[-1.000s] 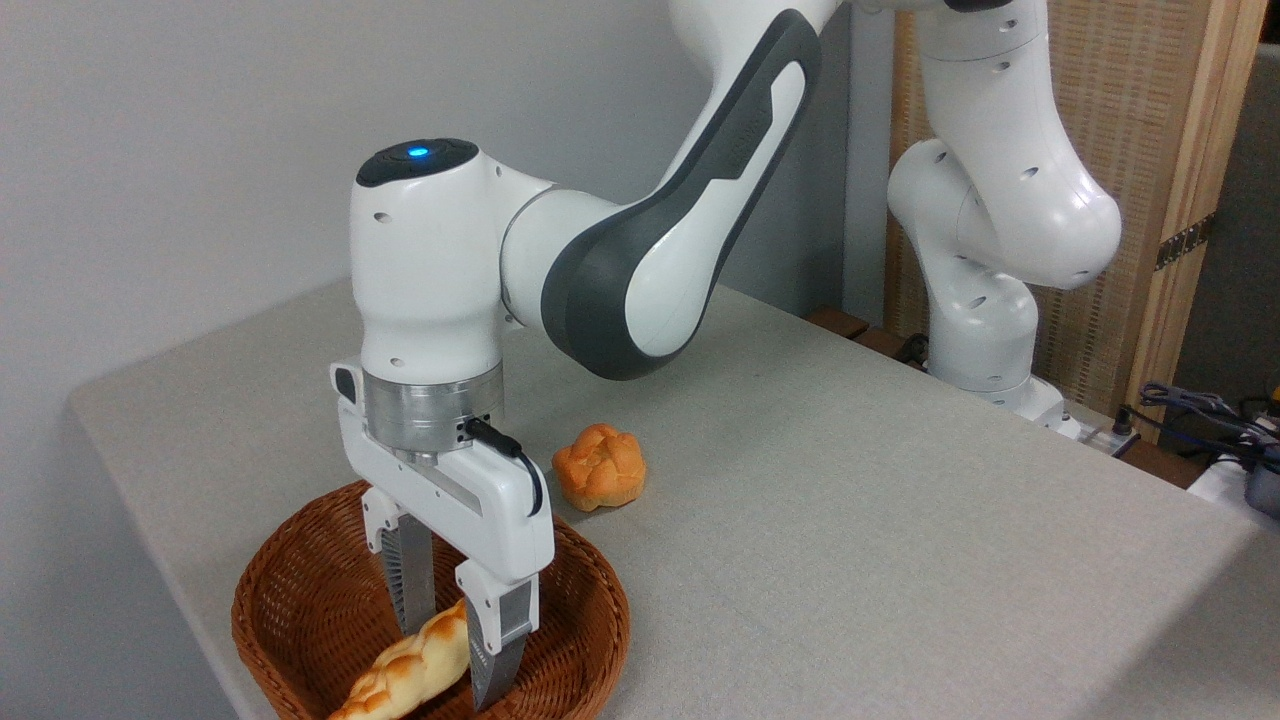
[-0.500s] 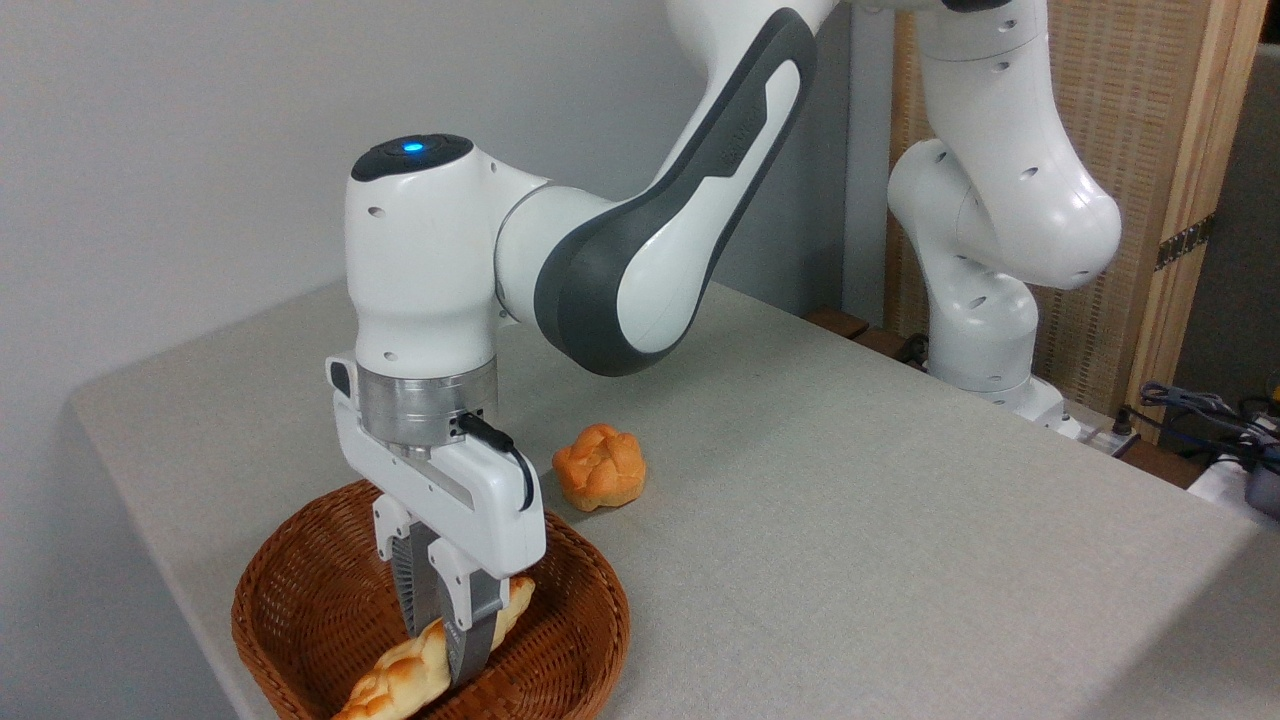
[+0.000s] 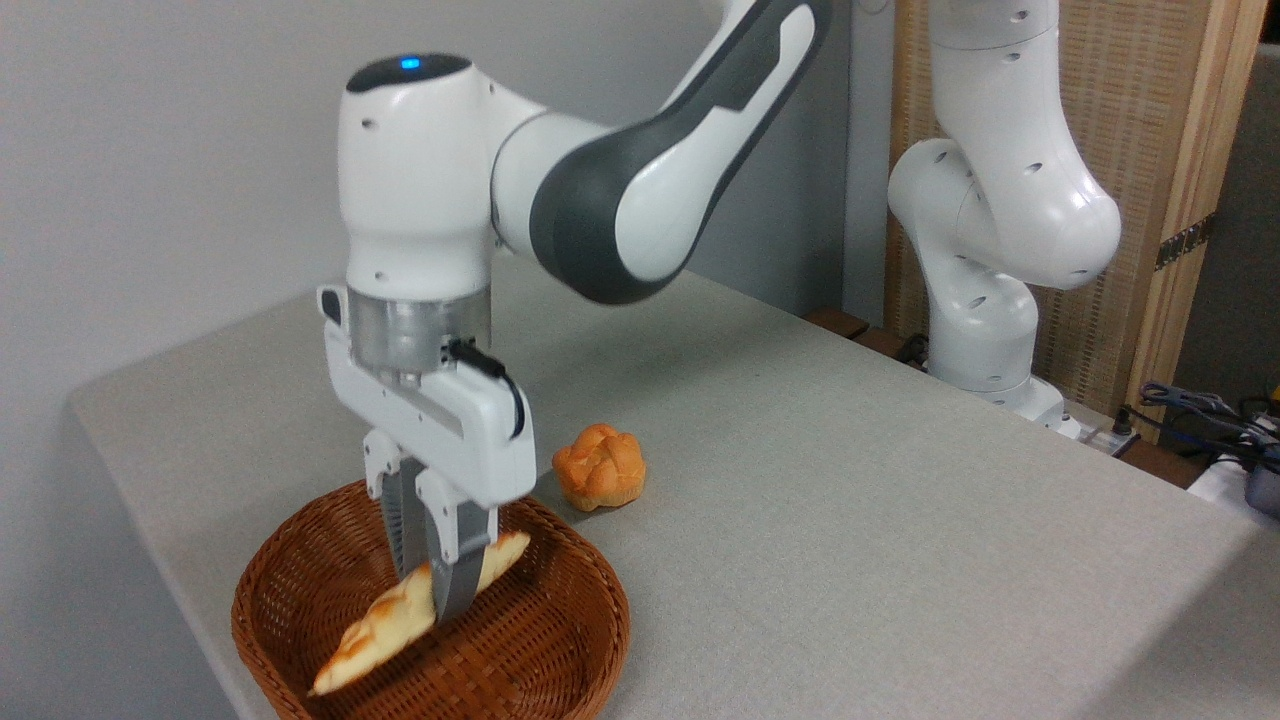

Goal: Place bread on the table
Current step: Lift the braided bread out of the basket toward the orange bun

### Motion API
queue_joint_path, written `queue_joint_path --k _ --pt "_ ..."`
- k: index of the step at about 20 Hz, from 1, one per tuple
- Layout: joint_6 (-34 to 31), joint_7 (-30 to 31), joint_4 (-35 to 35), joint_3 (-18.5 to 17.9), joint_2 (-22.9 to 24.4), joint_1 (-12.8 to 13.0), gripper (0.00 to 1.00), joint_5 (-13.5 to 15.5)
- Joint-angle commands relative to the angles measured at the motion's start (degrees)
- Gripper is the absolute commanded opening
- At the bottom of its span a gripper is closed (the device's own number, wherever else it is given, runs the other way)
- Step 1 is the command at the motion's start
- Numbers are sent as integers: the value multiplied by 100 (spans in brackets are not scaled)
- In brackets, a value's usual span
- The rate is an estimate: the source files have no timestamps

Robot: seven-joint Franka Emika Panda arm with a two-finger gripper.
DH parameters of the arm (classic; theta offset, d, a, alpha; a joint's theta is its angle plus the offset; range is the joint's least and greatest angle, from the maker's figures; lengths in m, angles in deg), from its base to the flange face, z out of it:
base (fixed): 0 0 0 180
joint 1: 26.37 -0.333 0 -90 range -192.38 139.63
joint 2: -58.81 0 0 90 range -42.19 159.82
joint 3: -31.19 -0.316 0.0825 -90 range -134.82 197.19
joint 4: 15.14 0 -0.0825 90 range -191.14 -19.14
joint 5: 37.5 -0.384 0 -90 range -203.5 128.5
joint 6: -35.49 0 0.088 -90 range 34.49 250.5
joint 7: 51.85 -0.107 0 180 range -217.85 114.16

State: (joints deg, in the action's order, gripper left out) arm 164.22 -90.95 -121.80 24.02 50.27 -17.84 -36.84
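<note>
One white robot arm hangs over a brown wicker basket [image 3: 560, 640] at the near left of a grey-beige worktop [image 3: 850, 520]. Its jaws [image 3: 432, 590] are closed narrowly on the bread [image 3: 385, 630], a long braided loaf, pale with golden patches, gripped slightly above its middle. The loaf hangs tilted above the basket floor, its lower end drooping toward the front left, its upper end poking out right of the fingers. It looks light and fairly stiff, holding its shape, though it may pivot. A small round orange bun [image 3: 600, 467] sits on the worktop just behind the basket.
</note>
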Motion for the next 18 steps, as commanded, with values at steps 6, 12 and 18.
queue_joint_path --k 6,12,18 --pt "-1471 -106 -57 -66 792 -1 40 93" --pt "-2614 -431 -355 -92 1336 -10 42 84" --pt "-2905 -782 -1155 -180 2040 -10 45 84"
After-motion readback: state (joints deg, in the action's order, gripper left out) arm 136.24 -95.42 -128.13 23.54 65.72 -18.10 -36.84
